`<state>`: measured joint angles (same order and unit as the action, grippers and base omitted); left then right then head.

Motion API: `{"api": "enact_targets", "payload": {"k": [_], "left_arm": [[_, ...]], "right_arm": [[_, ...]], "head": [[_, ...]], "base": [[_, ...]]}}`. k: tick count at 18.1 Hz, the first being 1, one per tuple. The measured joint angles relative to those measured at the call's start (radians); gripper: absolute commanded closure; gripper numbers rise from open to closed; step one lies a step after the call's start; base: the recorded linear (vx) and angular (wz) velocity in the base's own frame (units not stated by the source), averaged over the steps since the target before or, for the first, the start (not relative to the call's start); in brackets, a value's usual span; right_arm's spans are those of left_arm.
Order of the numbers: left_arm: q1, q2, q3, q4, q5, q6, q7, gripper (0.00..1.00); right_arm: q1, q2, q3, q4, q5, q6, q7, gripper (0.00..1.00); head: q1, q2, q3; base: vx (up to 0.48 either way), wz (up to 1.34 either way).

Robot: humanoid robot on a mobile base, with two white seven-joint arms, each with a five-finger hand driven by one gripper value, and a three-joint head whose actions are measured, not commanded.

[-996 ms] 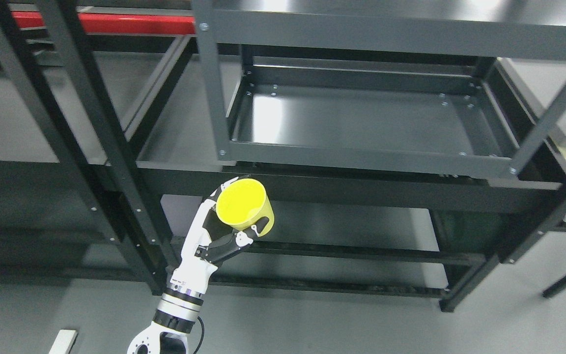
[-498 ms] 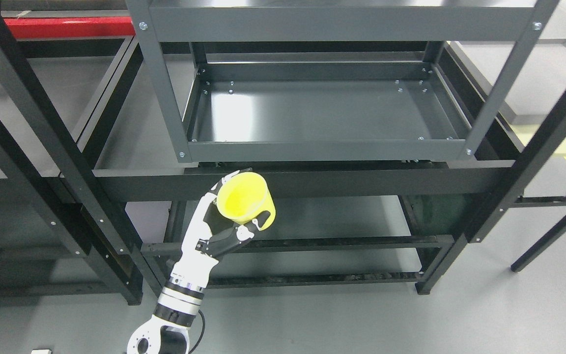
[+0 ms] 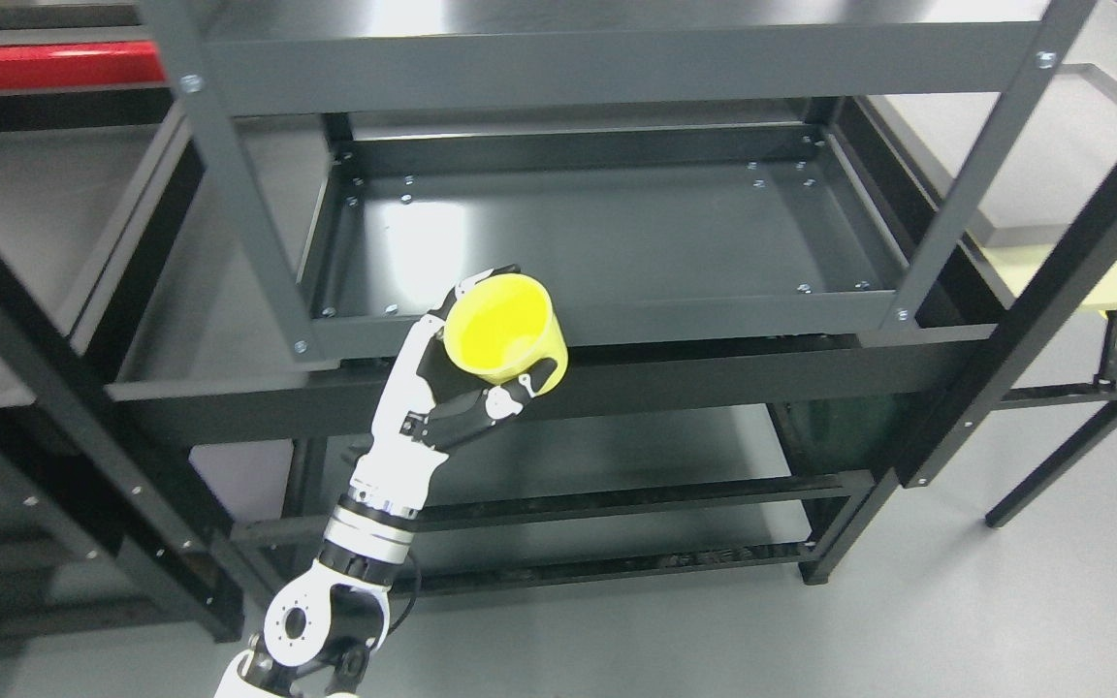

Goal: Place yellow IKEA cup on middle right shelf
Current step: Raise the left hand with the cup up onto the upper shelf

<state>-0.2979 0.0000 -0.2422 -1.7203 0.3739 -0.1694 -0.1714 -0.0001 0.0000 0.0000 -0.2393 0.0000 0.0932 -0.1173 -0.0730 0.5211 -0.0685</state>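
Note:
A yellow cup (image 3: pixel 505 330) with its mouth turned up toward the camera is held in my left hand (image 3: pixel 466 364), whose arm rises from the bottom edge left of the middle. The fingers wrap its far side and the thumb presses against its near side. Cup and hand hover just in front of the front rim of a dark grey tray shelf (image 3: pixel 607 320), near that rim's left half. The tray's floor (image 3: pixel 617 233) lies behind and slightly above the cup. My right hand is out of view.
The grey shelf unit has upright posts at front left (image 3: pixel 229 194) and front right (image 3: pixel 975 174). A black frame with a crossbar (image 3: pixel 714 373) stands around it, with lower rails beneath. A red beam (image 3: pixel 45 63) shows at the top left. Grey floor lies at the lower right.
The whole picture has shifted, so the camera has moved. My left hand with the cup has risen from below the black crossbar to the level of the tray shelf's front rim.

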Motion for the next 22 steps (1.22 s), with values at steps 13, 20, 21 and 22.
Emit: {"api": "enact_targets", "payload": {"k": [13,20,21,22], "left_arm": [[-0.296,0.0,-0.136,-0.029,0.092,-0.029,0.0,0.94],[-0.48,0.0,-0.223,-0.038,0.199,-0.029,0.004,0.95],[-0.509,0.0,-0.231,-0.038,0.214,-0.015,0.012,0.95],[-0.535,0.0,-0.238,-0.036,0.225,0.003,0.029,0.95]], "right_arm": [[0.0,0.0,0.0,0.0,0.0,0.0,0.0,0.01],[0.001,0.0,0.0,0.0,0.0,0.0,0.0,0.01],[0.0,0.0,0.0,0.0,0.0,0.0,0.0,0.01],[0.0,0.0,0.0,0.0,0.0,-0.001,0.0,0.01]], "head": [[0.0,0.0,0.0],[0.0,0.0,0.0],[0.0,0.0,0.0],[0.0,0.0,0.0]], "base": [[0.15,0.12],[0.016,0.09],[-0.003,-0.03],[-0.003,-0.03]]}}
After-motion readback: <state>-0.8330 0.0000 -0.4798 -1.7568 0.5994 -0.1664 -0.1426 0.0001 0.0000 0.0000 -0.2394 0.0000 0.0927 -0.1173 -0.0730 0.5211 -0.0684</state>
